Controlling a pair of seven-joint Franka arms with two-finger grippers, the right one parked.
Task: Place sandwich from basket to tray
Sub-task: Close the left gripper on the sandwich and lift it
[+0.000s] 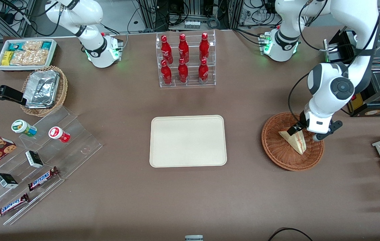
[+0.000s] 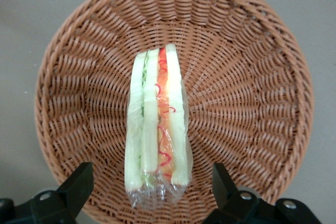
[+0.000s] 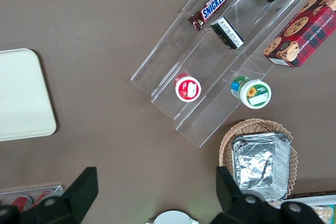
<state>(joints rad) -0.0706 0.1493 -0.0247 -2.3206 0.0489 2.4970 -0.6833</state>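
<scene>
None of the transfer done: the sandwich point(image 1: 294, 141) is lying in the basket point(image 1: 273, 147), standing on one long edge with its red and green filling facing up toward the wrist camera.
Gripper: the gripper point(image 2: 152, 190) is hanging just above the sandwich, over the part of the basket farther from the front camera — its fingers point(image 2: 79, 182) are spread wide, one on each flank of the wedge, and neither is touching the bread.
Left to do: closing on the sandwich, lifting it over the rim, carrying it to the tray point(image 1: 187, 141) and letting go — judging by this, only the approach is nearly finished.
Edges: the basket's woven wall is sloping up all round the wedge, so a clean lift will need height first.
Open room: bare brown table is lying between basket and tray, and the tray's whole surface is free.
</scene>
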